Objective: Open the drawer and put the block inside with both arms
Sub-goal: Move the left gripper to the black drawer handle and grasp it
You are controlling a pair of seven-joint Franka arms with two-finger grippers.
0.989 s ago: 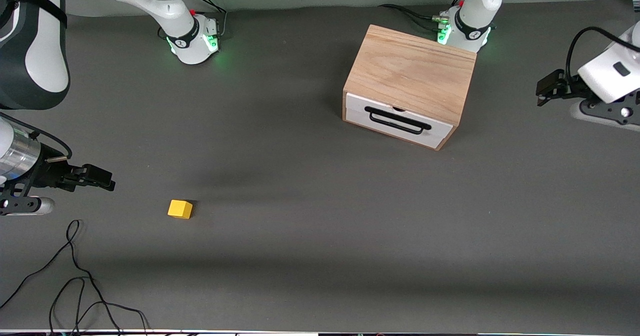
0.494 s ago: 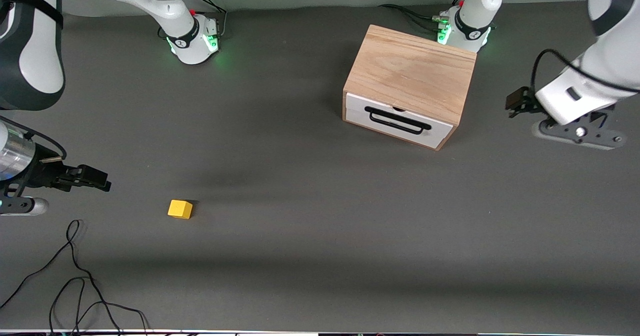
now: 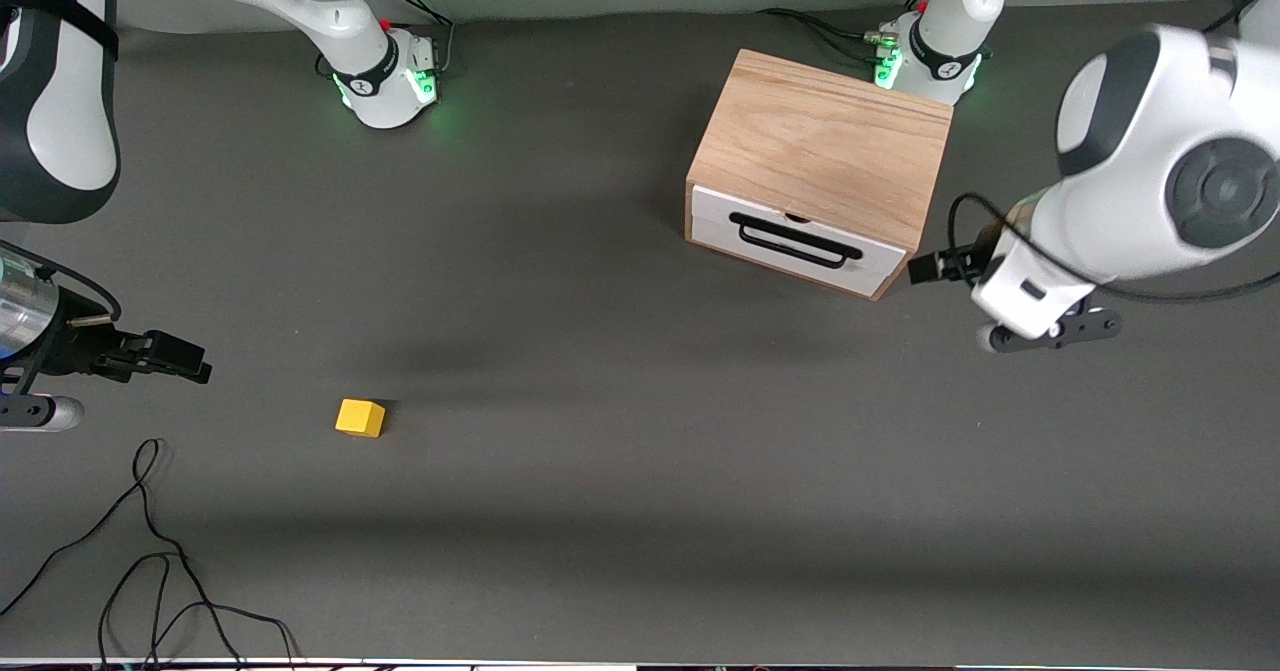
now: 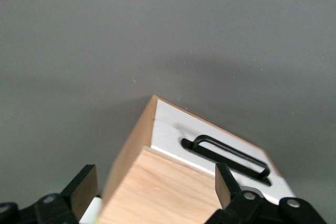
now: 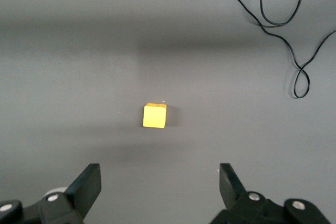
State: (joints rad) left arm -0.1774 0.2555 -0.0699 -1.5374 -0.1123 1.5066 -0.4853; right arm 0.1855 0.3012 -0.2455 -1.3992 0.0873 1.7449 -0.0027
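The drawer (image 3: pixel 797 244) is shut, its white front flush in the oak cabinet (image 3: pixel 825 141), which sits on the grey table (image 3: pixel 620 471) close in front of the left arm's base (image 3: pixel 925 61). The cabinet stands slightly askew, so the drawer front faces the front camera at an angle. A long black handle (image 3: pixel 795 239) runs across the front, and nothing touches it.

The block (image 3: pixel 360 417) lies on bare table toward the right arm's end, well apart from the cabinet and nearer to the front camera than it. It rests flat (one face up, plain yellow), and nothing is touching it.

The left gripper (image 3: pixel 935 267) hangs in the air just beside the cabinet's corner at the left arm's end of the table. In the left wrist view its fingers (image 4: pixel 224 184) stand wide apart with nothing between them, and the cabinet's top (image 4: pixel 163 192) and the drawer front (image 4: pixel 210 142) with its handle (image 4: pixel 226 154) show below them.

The right gripper (image 3: pixel 170 356) hovers over the table at the right arm's end, near the block but not over it. The right wrist view shows its fingers (image 5: pixel 231 182) spread wide and empty, with the block (image 5: pixel 155 116) on the table ahead of them.

A thin black cable (image 3: pixel 150 551) lies in loose loops on the table, nearer to the front camera than the block.
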